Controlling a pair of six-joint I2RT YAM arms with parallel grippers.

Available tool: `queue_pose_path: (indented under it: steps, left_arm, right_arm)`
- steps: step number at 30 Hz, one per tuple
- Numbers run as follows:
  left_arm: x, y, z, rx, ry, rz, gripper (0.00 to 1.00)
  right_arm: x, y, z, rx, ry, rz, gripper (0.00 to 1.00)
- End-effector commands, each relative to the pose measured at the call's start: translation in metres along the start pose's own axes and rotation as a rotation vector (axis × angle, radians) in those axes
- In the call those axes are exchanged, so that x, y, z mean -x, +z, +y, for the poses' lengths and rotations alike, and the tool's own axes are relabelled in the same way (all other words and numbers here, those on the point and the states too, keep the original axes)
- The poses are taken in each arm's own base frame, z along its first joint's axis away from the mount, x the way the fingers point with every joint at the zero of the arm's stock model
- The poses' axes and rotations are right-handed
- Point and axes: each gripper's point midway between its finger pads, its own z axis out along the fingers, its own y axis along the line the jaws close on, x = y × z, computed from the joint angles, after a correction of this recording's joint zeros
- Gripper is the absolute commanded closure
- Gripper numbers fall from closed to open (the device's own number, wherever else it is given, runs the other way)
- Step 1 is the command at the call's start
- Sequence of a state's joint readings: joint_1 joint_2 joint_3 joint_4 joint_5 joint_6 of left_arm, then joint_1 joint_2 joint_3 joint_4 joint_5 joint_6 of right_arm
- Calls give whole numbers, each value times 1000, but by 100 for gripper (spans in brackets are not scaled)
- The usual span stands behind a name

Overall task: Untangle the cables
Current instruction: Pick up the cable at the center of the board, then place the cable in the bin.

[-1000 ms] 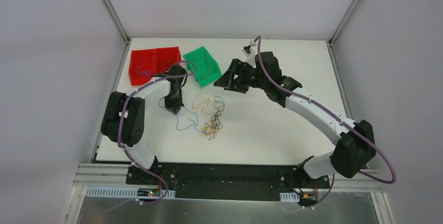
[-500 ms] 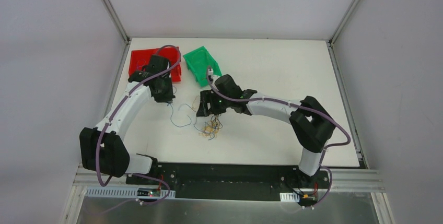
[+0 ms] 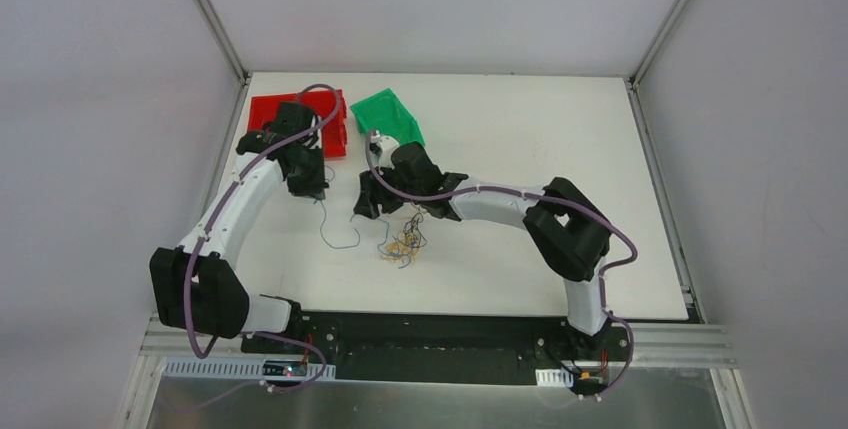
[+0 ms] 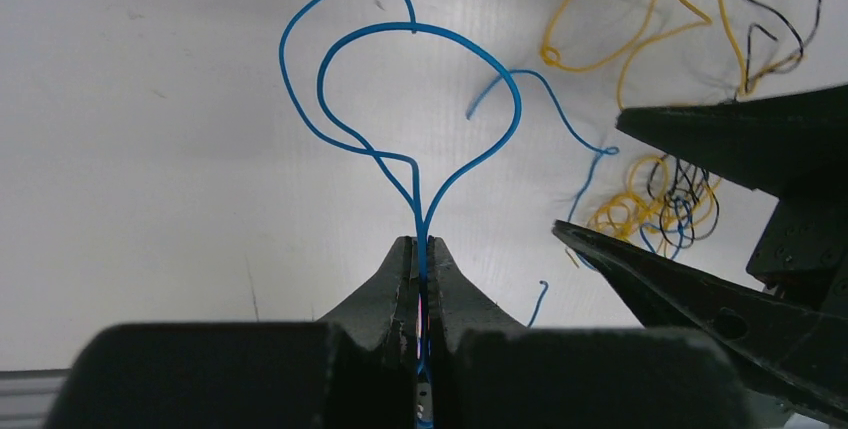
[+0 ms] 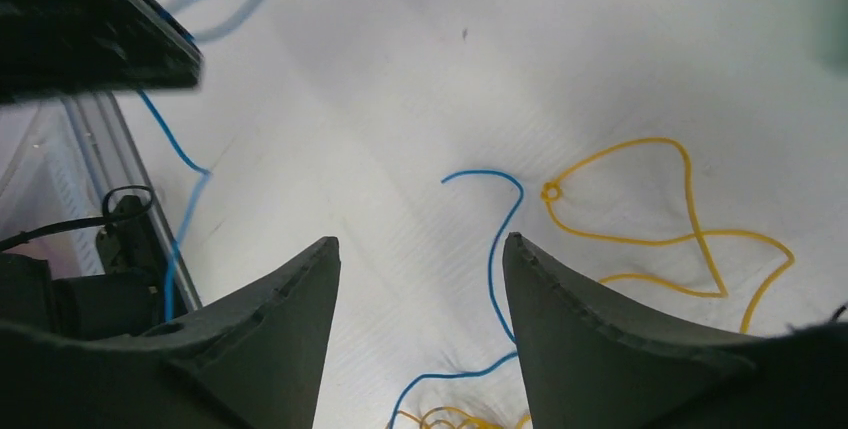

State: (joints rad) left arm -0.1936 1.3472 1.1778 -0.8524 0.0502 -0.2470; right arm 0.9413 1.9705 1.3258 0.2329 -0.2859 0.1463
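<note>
Cables (image 3: 405,241) lie on the table (image 3: 540,129), left of centre, between and just ahead of the two grippers.

By my reading the job is partly done. One strand is drawn clear of the knot and another lies spread open, but the knot itself is not yet undone.

There is one table and there are two arms. Two trays stand at the far left, one red tray (image 3: 268,111) and one green tray (image 3: 392,112). The left arm covers much of the red one, so I cannot tell whether either holds wire.

The right gripper (image 5: 420,242) is spread wide and holds nothing, hanging low over the table beside the knot. The left gripper (image 4: 420,246) is pinched tight on the blue cable (image 4: 420,214). That cable rises from the jaws in two open loops, well apart from the knot.

There is one clump (image 4: 665,199), a small tangle of yellow and dark wire with some blue in it. How many wires it binds is too fine to count.

Loose pieces:
- One yellow cable (image 5: 550,191), lying in wide loops near the clump.
- One dark loop (image 4: 757,31), beyond the yellow cable.
- One second blue strand (image 5: 492,249), running between the right gripper's fingers towards the clump. Whether it is a separate wire I cannot tell.
</note>
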Motion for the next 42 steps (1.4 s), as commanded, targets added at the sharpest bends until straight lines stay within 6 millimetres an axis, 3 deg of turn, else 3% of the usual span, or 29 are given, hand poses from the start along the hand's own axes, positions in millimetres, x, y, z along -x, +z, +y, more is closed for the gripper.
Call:
queue_pose_path:
  steps: [1, 4, 10, 15, 22, 25, 32, 42]
  left_arm:
    - [22, -20, 40, 111, -105, -72, 100]
    - [46, -29, 61, 170, -167, -127, 100]
    - [100, -51, 73, 188, -163, -223, 100]
    - [135, -43, 88, 166, -157, -222, 100]
    - [168, -36, 154, 495, -169, -265, 100]
    - [181, -44, 174, 615, -193, -353, 100]
    - [216, -53, 200, 770, -181, -590, 100]
    - [239, -28, 206, 779, -186, -735, 100]
  right_arm:
    - [0, -11, -19, -121, -28, -41, 36]
    - [2, -32, -24, -178, 2, -69, 36]
    - [21, -78, -6, -166, 56, -107, 36]
    - [30, -111, -6, -185, 72, -165, 36]
    - [39, -162, -12, -191, 116, -274, 36]
    - [39, -176, -16, -198, 126, -298, 36]
    - [42, -192, -18, -197, 145, -332, 36]
    - [45, -215, -18, -210, 159, -372, 36]
